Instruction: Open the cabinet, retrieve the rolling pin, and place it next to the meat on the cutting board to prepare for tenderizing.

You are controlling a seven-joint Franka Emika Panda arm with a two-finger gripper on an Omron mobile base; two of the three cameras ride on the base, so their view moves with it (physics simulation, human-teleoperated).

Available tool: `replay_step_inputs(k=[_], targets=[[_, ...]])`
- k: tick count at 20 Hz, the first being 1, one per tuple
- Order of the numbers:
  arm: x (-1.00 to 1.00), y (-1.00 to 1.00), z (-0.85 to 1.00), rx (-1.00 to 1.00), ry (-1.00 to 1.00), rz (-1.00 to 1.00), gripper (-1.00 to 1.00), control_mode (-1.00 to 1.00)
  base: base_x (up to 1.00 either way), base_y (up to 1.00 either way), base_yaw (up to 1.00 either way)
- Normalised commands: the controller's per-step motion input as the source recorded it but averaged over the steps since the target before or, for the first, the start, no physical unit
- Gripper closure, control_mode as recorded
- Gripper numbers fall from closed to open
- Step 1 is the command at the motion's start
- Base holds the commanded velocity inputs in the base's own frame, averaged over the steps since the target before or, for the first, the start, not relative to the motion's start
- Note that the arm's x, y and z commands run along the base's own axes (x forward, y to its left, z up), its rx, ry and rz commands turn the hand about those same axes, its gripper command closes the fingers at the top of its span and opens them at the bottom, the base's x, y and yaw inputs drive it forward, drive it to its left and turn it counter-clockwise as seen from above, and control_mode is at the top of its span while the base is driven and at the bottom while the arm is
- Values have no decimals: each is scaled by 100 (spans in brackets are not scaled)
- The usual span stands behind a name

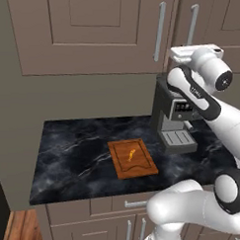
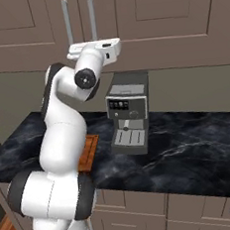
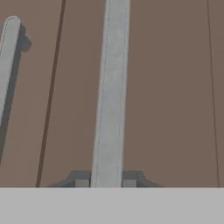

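The taupe wall cabinet has both doors closed, and the rolling pin is hidden. My gripper is up at the right door's silver bar handle, with a fingertip pressed against each side of the bar. From the base, the hand sits at the lower end of that handle. The left door's handle runs beside it. On the counter lies the reddish-brown cutting board with the small orange meat on it. The board's edge peeks out behind my arm.
A grey coffee machine stands on the black marble counter, right of the board and just below my hand. Base cabinets with drawers run under the counter. A wall bounds the counter at the back.
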Motion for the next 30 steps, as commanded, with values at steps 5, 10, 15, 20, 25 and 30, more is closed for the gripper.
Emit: replay_step_inputs(k=[5, 10, 15, 20, 25, 30], targets=[[-65, -15, -20, -1, 0, 6, 100, -100, 0, 0, 0], [-58, -36, -19, 0, 5, 12, 100, -100, 0, 0, 0], [-70, -58, -24, 0, 2, 18, 100, -100, 0, 0, 0], [-79, -68, -31, 2, 0, 21, 100, -100, 0, 0, 0], [-65, -35, -29, 1, 0, 10, -100, -100, 0, 0, 0], [-23, 10, -6, 0, -5, 3, -100, -100, 0, 0, 0]])
